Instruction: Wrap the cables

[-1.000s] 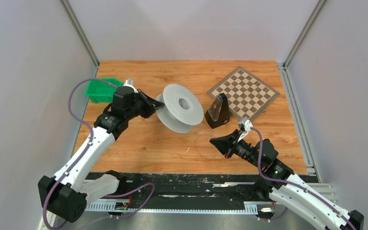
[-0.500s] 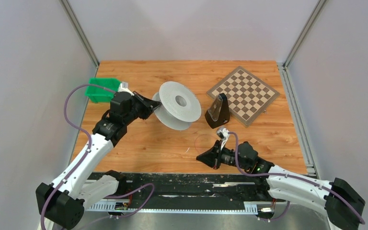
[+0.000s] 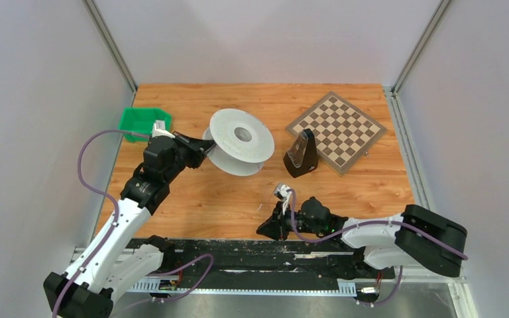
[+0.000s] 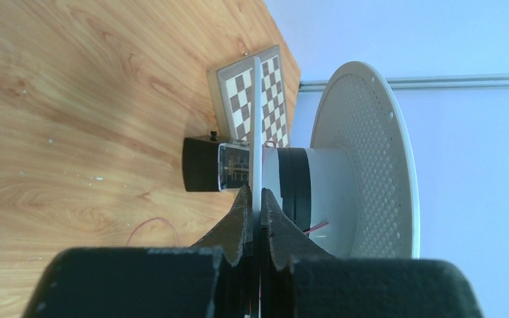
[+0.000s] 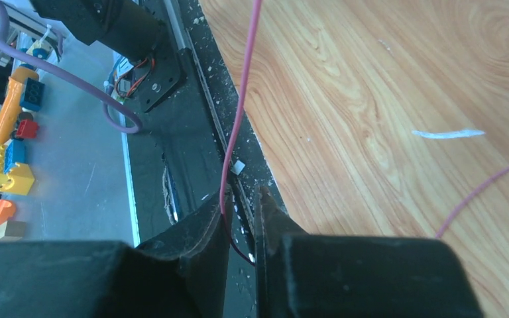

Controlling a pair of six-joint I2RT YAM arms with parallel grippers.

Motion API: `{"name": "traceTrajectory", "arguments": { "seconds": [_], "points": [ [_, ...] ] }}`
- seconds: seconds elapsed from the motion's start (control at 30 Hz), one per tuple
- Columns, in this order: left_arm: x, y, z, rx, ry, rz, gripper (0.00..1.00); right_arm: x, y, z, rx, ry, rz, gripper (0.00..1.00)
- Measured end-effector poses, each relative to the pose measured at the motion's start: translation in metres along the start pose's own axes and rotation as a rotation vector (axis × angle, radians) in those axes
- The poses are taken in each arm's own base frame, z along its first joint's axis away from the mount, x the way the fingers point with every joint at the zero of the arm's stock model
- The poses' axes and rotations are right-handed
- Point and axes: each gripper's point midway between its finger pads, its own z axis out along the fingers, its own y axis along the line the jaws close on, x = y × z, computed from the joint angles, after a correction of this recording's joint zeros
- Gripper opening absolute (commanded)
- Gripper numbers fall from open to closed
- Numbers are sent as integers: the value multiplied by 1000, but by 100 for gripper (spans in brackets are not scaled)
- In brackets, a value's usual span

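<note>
Reddish wire ran between the slightly open fingers of the right claw down at the near edge of the table while the left claw clamped the rim of the spool, so I'd guess the trick was keeping it lightly taut and feeding it on evenly.

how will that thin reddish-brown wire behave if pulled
Probably floppy: the thin reddish-brown wire curves loosely over the wooden table and between the fingers of the right gripper. Being thread-thin, it is likely very light and could slip from a loose pinch. With the left gripper clamping the grey plastic spool, pulling may tauten it.
</note>
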Motion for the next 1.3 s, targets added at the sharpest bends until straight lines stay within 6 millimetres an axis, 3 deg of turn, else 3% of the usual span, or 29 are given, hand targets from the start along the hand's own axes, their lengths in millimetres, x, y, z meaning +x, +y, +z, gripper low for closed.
{"name": "traceTrajectory", "arguments": {
  "seconds": [0.1, 0.27, 0.4, 0.47, 0.6, 0.67, 0.77, 0.93, 1.03, 1.3],
  "points": [
    [2, 8, -1, -16, 1, -8, 0, 7, 3, 10, -19, 22, -3, 16],
    [-2, 12, -6, -21, -30, -16, 0, 26, 13, 17, -41, 70, -7, 0],
    [-11, 12, -4, -21, -77, 11, 0, 24, 23, 20, -28, 71, 3, 0],
    [-19, 13, 0, -47, -108, 47, 0, 11, 30, 23, -8, 55, 5, 0],
    [-38, -1, 9, -80, -172, 159, 0, -42, 56, 29, 35, -35, 2, 0],
    [-49, -11, 13, -86, -204, 212, 0, -67, 70, 22, 44, -100, 3, 0],
    [-55, -17, 20, -100, -218, 286, 0, -89, 76, 7, 72, -172, 10, 0],
    [-53, -1, 25, -167, -175, 433, 0, -106, 74, -5, 130, -211, 14, 0],
    [-55, 6, 17, -193, -167, 536, 0, -114, 78, -5, 134, -211, 15, 0],
    [-58, 0, -16, -132, -183, 764, 0, -127, 89, 6, 127, -201, 4, 0]
  ]
}}
